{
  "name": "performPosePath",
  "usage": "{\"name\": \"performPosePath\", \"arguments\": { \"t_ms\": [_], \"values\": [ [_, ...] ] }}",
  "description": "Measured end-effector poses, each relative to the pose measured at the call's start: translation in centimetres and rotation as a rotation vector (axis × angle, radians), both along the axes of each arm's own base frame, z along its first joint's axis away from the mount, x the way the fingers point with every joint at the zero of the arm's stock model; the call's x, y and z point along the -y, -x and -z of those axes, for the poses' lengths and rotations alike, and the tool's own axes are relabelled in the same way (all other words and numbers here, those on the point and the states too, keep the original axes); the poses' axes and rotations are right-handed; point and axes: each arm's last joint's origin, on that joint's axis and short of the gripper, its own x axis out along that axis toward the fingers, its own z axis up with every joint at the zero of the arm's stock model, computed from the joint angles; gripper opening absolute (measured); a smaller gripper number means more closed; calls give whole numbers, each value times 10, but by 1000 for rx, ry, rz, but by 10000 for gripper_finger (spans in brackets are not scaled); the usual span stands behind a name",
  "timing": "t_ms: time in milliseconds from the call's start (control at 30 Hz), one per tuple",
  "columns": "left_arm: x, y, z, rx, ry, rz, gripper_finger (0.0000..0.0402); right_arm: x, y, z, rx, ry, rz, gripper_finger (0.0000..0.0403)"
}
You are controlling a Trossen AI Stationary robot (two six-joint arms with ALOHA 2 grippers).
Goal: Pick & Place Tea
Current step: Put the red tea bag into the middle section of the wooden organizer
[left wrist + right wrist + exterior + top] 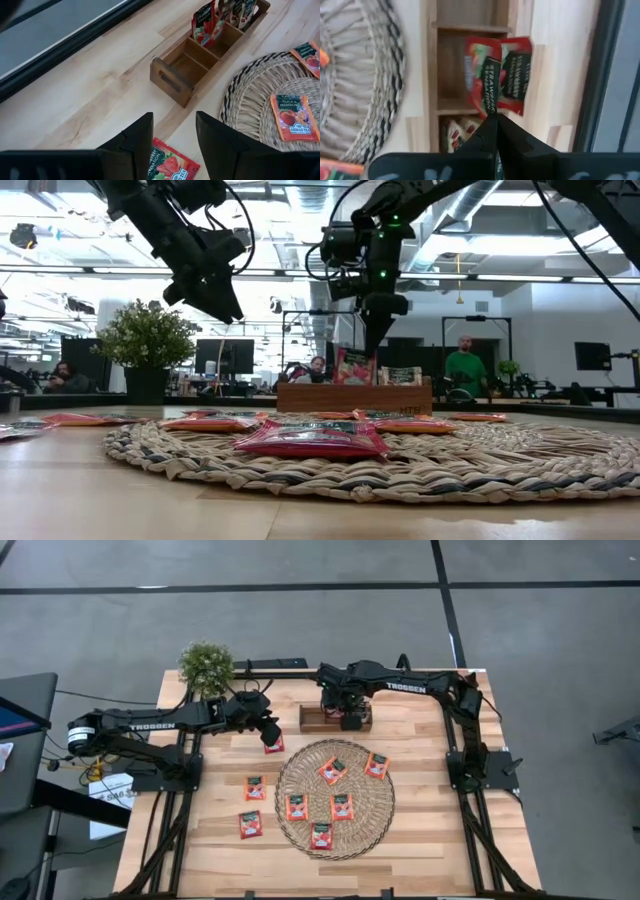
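Observation:
Red-orange tea sachets lie flat on the round straw mat (335, 798), several of them, such as one (333, 770); two more (255, 787) (250, 824) rest on the table to its left. Behind the mat stands the compartment tray (315, 720), with sachets upright in it (202, 22). My right gripper (352, 718) hangs over the tray, shut on a sachet (485, 80). My left gripper (174, 135) is open above another sachet (170, 167), which lies flat on the table left of the tray. My right gripper pinches the sachet's upper edge (491, 111) between its two shut fingers, coming steeply from above. The sachet hangs below the fingertips, bent along its length, down toward a compartment of the tray (432, 75). Whether its lower end touches the tray I cannot tell.
A potted plant (206, 665) stands at the table's far left corner, behind my left arm. The tray's left compartments (185, 65) hold nothing. Bare wood lies along the near edge and right of the mat.

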Motion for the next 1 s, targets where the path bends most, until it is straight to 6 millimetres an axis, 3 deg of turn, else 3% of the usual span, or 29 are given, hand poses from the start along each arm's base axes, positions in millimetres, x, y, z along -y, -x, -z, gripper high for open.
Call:
{"name": "performPosePath", "arguments": {
  "t_ms": [433, 1000],
  "values": [
    [0, 0, 0, -8, -8, 9, 140, 1, 0, 11, 8, 12, -21, 0],
    [0, 0, 0, -11, -12, 14, 140, 5, -2, 10, 31, 31, -47, 11]
  ]
}}
